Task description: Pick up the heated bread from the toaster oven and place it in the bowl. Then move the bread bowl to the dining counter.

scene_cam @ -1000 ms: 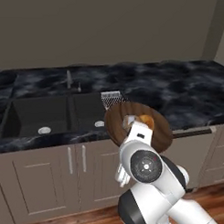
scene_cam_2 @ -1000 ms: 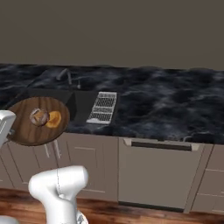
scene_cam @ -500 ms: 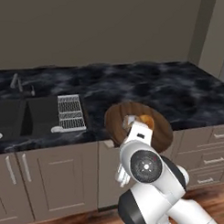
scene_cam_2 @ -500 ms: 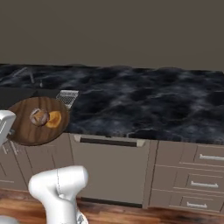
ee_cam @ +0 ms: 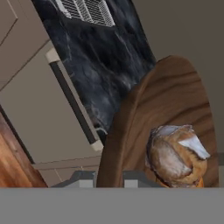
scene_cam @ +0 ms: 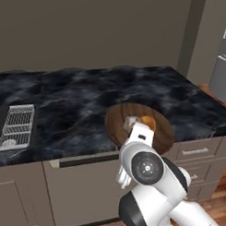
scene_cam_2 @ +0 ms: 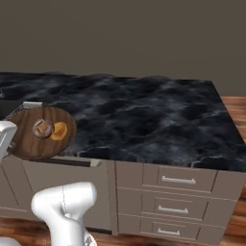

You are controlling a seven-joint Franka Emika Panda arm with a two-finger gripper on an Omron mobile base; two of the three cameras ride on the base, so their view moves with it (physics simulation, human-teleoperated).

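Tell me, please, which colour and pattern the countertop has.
The countertop is black, marbled with pale veins; the right base view shows it best.

One bowl (scene_cam_2: 30, 141), one bread lump (scene_cam_2: 43, 128), one orange pastry (scene_cam_2: 59, 131) (both inside bowl), one wire rack (scene_cam: 16, 126).

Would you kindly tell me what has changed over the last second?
The base has driven rightward along the counter: the sink has slid mostly out of view and the wire rack now sits far left. The bowl stays held, with the heated bread and pastry still inside.
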